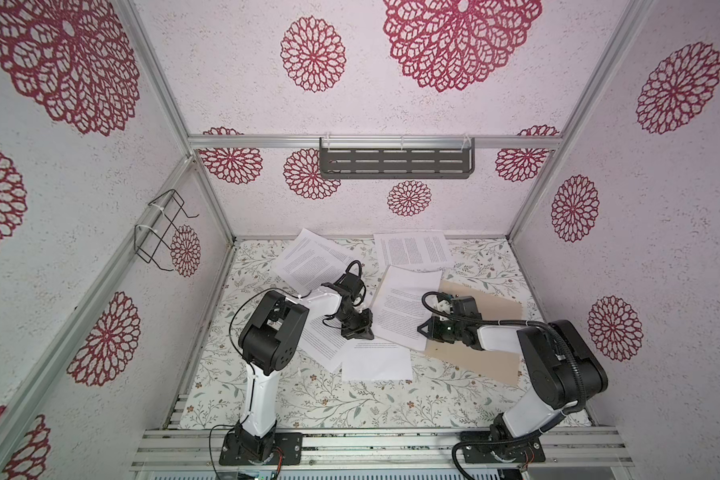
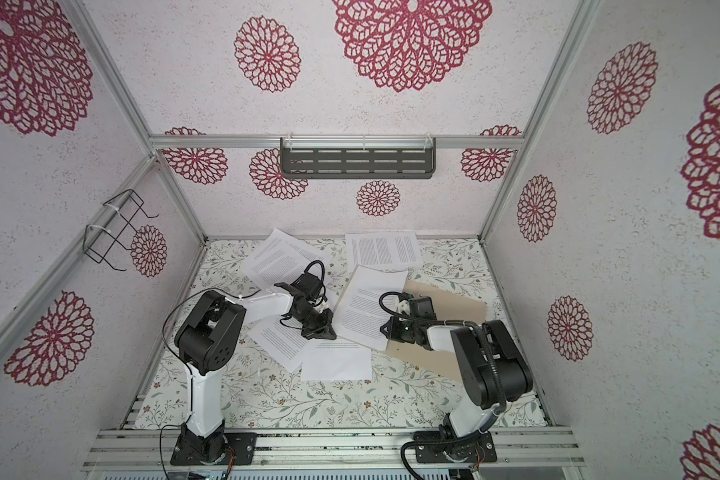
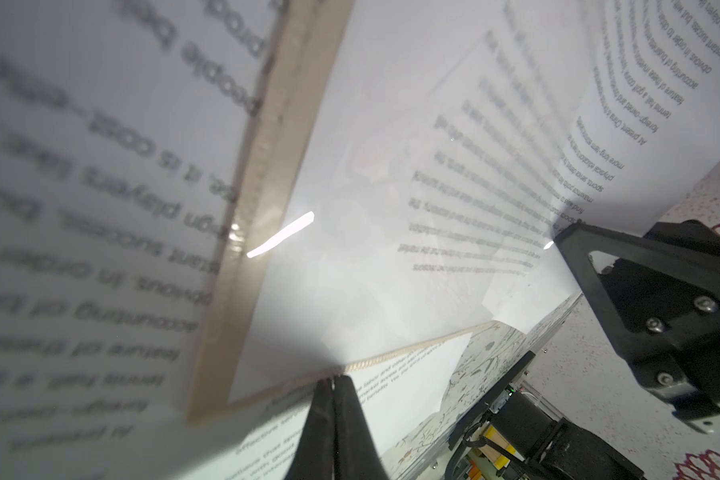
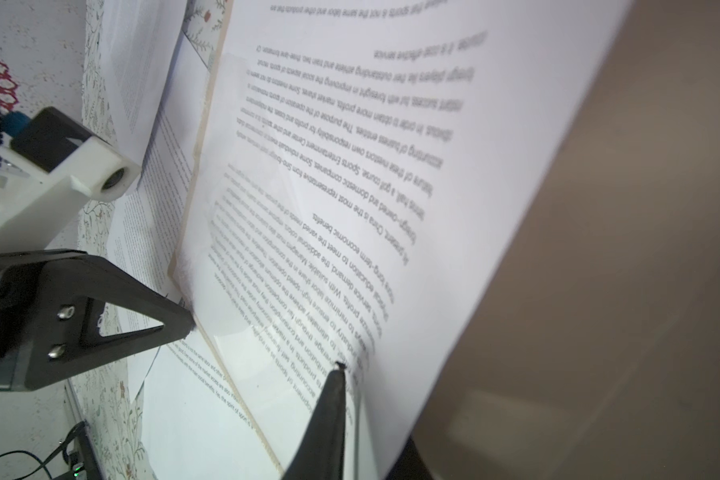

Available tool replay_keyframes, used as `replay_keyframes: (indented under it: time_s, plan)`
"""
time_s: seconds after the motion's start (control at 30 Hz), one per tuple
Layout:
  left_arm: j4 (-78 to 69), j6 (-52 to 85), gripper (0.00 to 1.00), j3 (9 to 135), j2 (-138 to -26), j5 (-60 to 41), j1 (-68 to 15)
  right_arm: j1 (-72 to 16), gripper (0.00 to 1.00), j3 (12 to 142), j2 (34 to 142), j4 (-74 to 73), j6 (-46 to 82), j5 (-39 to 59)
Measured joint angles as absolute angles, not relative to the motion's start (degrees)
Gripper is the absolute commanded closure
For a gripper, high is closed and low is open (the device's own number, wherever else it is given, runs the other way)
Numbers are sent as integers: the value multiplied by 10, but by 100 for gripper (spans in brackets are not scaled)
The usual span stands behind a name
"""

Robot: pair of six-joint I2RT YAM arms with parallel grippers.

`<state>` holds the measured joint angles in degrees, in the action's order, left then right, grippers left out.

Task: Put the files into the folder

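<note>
The tan folder (image 1: pixel 489 309) lies open at the right of the table, and a printed white sheet (image 1: pixel 404 307) covers its left part. More of the files lie loose: three sheets at the back (image 1: pixel 308 257) (image 1: pixel 412 249) and two at the front (image 1: pixel 377 361) (image 1: pixel 325 345). My left gripper (image 1: pixel 366 334) is at the folder's near left corner, shut on its thin tan edge (image 3: pixel 412 351). My right gripper (image 1: pixel 421 328) reaches over the folder. Its jaws stand slightly apart, with the raised edge of a sheet (image 4: pixel 453 208) between them. One finger (image 4: pixel 333 399) shows; the paper hides the other.
The table has a flowered cover (image 1: pixel 329 399) and walls on three sides. A wire rack (image 1: pixel 163 230) hangs on the left wall and a grey slotted shelf (image 1: pixel 395 162) on the back wall. Aluminium rails (image 1: pixel 370 440) with both arm bases run along the front edge.
</note>
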<state>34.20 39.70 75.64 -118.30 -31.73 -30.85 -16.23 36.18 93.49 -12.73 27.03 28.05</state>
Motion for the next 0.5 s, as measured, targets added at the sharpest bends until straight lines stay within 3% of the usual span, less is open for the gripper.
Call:
replay_keyframes:
  time_s: [0.17,0.2,0.23,0.5]
  plan:
    - [339,396,82,757,-1183,-322,-309,-163,74,363,902,-107,264,268]
    - [338,396,80,757,-1182,-324,-309,-163,49,364,894,-101,263,265]
    - [337,396,77,757,-1181,-327,-309,-163,2,364,887,-96,262,260]
    - [341,401,65,780,-1145,-333,-314,-167,1,365,809,-54,238,225]
